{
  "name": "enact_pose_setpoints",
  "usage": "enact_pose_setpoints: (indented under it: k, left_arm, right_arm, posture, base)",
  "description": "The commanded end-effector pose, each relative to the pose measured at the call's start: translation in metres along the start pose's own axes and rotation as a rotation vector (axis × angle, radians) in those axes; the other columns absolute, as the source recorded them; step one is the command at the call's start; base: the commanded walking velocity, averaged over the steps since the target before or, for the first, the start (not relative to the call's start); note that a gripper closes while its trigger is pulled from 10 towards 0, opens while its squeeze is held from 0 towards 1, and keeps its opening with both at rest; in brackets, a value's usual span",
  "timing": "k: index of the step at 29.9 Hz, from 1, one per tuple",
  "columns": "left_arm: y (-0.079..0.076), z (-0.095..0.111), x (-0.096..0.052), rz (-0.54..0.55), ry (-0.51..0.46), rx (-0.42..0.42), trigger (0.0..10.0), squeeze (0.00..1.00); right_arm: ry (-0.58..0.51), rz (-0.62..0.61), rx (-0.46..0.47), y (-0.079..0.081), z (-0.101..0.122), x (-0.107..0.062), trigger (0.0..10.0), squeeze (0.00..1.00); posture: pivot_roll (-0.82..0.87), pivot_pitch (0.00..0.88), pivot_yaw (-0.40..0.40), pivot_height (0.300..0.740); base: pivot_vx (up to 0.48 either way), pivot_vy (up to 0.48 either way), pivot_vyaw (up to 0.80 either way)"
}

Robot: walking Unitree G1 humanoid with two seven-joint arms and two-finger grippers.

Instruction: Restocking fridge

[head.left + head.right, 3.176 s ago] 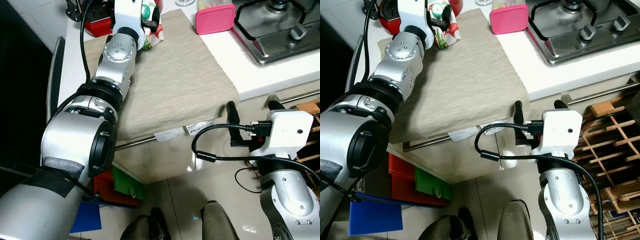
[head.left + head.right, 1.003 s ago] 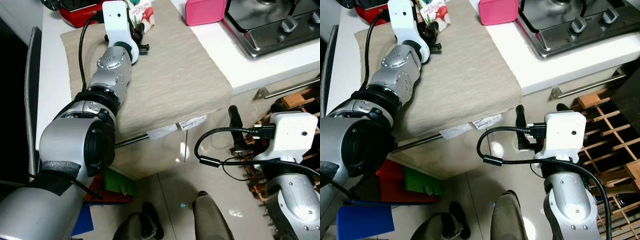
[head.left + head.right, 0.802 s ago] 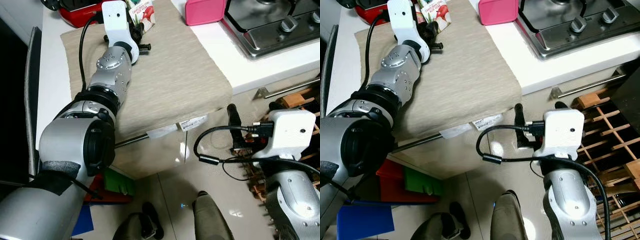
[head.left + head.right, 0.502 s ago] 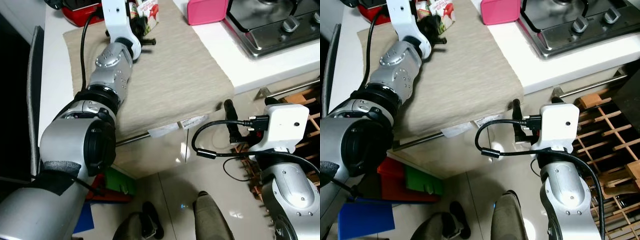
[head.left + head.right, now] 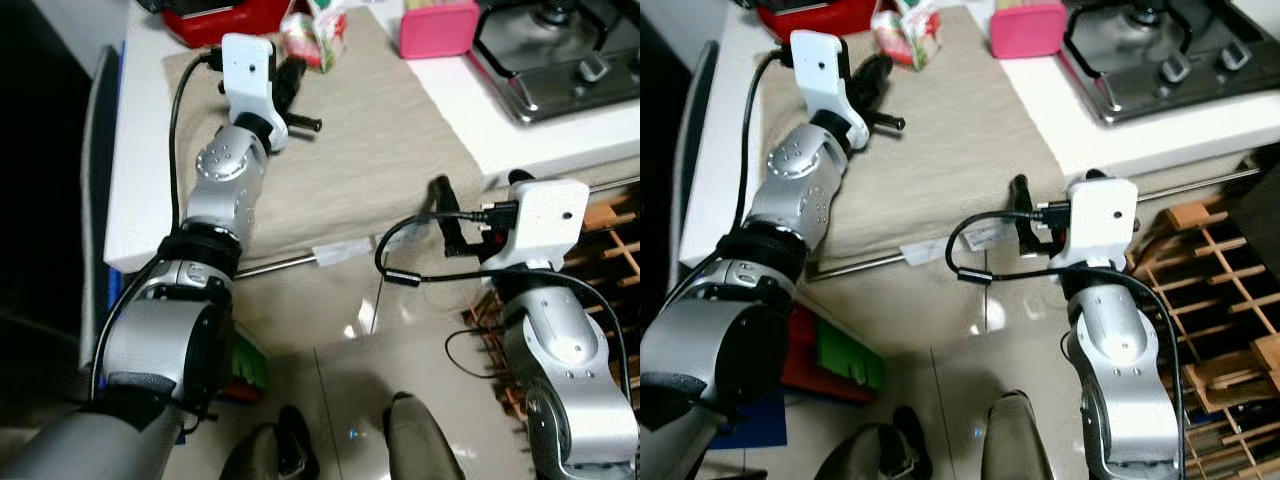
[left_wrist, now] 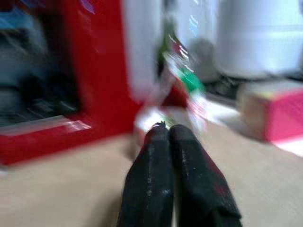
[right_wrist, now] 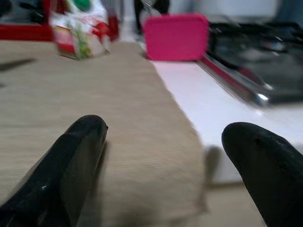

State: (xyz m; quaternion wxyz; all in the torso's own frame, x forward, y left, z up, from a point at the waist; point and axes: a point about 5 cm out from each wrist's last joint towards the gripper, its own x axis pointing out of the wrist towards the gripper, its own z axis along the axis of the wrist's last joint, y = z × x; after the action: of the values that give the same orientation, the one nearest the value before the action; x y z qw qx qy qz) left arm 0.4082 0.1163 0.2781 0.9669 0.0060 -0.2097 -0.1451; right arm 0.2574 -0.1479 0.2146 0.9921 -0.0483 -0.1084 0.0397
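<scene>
Left eye view: a white counter [image 5: 135, 210] runs across the upper part of the scene, with glossy pale floor tiles [image 5: 330, 400] below it.
Cloth: a beige woven cloth [image 5: 370, 140] covers much of the counter and hangs over its front edge, a white label showing at the hem.
Rail: a metal bar [image 5: 280, 265] runs along the cabinet front just under the cloth's edge.
Stove: a steel gas hob [image 5: 560, 60] sits on the counter at the robot's right.
Pink box: a pink lidded container [image 5: 438, 28] stands between the hob and the cloth's far corner.
Red appliance: a red item [image 5: 225, 15] sits at the far left end of the counter, behind the cloth.
Wine rack: a wooden lattice rack [image 5: 1230, 300] stands low at the right, beside the right arm.
Carton: a small red, white and green carton [image 5: 908, 35] stands on the far end of the cloth, close to the red appliance; the left wrist view is blurred, but it shows there too, just past the fingertips.
Left gripper [image 6: 168, 130]: over the cloth, just short of the carton, its two black fingers pressed together with nothing between them.
Right gripper [image 7: 163, 142]: low at the cloth's front edge, fingers spread wide, holding nothing; the carton and pink box lie well beyond it.
</scene>
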Motion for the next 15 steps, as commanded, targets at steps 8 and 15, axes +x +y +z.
enact_pose_setpoints:
  k: [8, 15]
  left_arm:
    - [-0.012, 0.008, -0.001, 0.021, -0.063, 0.005, 10.0, 1.00]
    - [-0.029, -0.015, -0.043, 0.021, -0.005, -0.088, 10.0, 1.00]
  right_arm:
    - [-0.101, -0.034, -0.008, -0.007, 0.005, 0.020, 10.0, 0.00]
    - [-0.176, -0.082, -0.078, -0.013, 0.019, 0.013, 10.0, 0.00]
  posture:
    - [-0.29, 0.068, 0.123, 0.735]
    - [-0.29, 0.054, 0.132, 0.735]
  base:
    - [0.000, 0.000, 0.00]
    - [0.000, 0.000, 0.00]
